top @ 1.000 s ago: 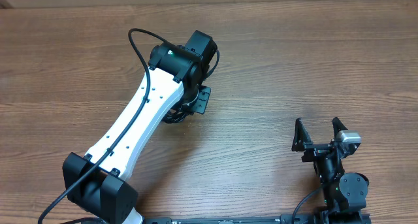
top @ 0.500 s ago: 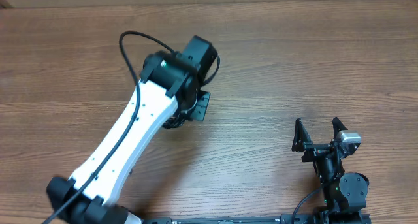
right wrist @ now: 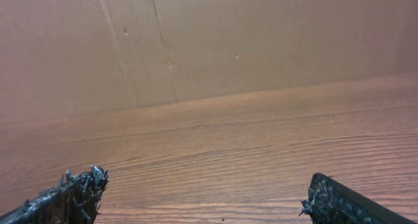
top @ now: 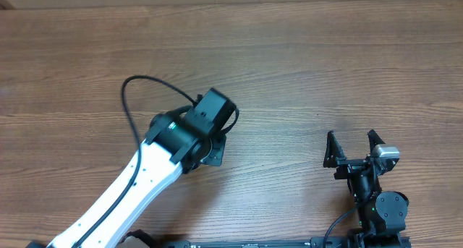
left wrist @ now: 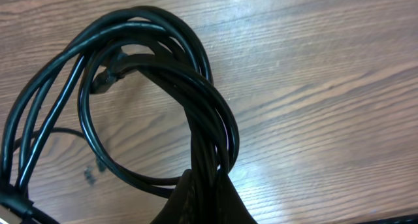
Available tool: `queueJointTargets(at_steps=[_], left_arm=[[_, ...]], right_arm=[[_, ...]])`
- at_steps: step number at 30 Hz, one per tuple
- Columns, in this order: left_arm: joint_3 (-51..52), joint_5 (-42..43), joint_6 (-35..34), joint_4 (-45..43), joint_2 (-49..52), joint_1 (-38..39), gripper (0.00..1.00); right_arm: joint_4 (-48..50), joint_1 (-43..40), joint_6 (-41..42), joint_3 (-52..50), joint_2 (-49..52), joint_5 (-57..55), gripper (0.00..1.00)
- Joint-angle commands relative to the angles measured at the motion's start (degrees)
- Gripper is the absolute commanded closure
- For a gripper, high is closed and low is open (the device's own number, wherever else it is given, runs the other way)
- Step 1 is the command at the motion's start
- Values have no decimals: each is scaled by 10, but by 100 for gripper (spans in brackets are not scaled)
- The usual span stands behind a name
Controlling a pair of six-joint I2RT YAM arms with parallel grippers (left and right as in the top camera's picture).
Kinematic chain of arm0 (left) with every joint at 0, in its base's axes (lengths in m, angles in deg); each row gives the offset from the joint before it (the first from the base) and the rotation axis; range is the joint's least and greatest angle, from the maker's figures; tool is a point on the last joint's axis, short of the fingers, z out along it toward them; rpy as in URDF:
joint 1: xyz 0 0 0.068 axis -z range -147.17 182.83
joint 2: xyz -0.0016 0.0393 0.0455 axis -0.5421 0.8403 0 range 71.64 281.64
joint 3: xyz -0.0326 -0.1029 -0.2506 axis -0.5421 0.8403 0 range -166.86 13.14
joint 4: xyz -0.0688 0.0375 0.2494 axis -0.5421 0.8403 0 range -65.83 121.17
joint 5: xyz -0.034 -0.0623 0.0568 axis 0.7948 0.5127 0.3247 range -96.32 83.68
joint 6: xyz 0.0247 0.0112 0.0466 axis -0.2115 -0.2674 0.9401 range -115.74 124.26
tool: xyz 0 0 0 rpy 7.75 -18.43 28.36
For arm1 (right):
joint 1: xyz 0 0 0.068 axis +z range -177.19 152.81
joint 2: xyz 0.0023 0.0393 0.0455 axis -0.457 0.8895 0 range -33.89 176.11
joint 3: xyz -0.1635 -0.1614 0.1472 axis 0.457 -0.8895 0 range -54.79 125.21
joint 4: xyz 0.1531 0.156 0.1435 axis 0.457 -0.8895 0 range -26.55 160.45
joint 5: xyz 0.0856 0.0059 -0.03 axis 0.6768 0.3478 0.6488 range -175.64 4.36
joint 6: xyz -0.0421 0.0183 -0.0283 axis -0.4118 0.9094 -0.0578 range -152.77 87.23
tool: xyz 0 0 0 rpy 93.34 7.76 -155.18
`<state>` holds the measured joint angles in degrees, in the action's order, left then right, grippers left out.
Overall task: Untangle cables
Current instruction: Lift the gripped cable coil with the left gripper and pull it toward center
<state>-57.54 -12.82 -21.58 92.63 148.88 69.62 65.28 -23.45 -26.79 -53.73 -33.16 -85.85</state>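
The cables [left wrist: 202, 100] are thin black cords wound in a tangled coil, lifted above the wooden table in the left wrist view. A small plug end [left wrist: 108, 77] sticks out inside the loop. My left gripper [left wrist: 208, 194] is shut on the coil's lower strands, which run down between its fingers. From overhead, the left arm's wrist [top: 195, 132] covers the cables. My right gripper [top: 354, 143] stands open near the front right edge, nothing between its fingertips [right wrist: 78, 185].
The left arm's own thick black cable [top: 130, 96] arcs out to the left of the wrist. A brown cardboard wall [right wrist: 209, 41] closes the far side of the wooden table [top: 325, 60].
The left arm has drawn back toward the front edge of the table with the cables in its grip. The right arm has not moved.
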Motion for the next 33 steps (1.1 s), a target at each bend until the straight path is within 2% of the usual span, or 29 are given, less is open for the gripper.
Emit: queueJointTargets(at_steps=[1,6,33], left_arm=[[29,-14,-40,-33,-60,4,96],[39,-13,-42,-55,-85,4,96],[40,-9,-55,-60,-82,4,96]], right_arm=[[3,-3,-1,-6,-6,3,0],[3,-3,-1,-6,-6,3,0],[3,-3,-1,-6,-6,3,0]])
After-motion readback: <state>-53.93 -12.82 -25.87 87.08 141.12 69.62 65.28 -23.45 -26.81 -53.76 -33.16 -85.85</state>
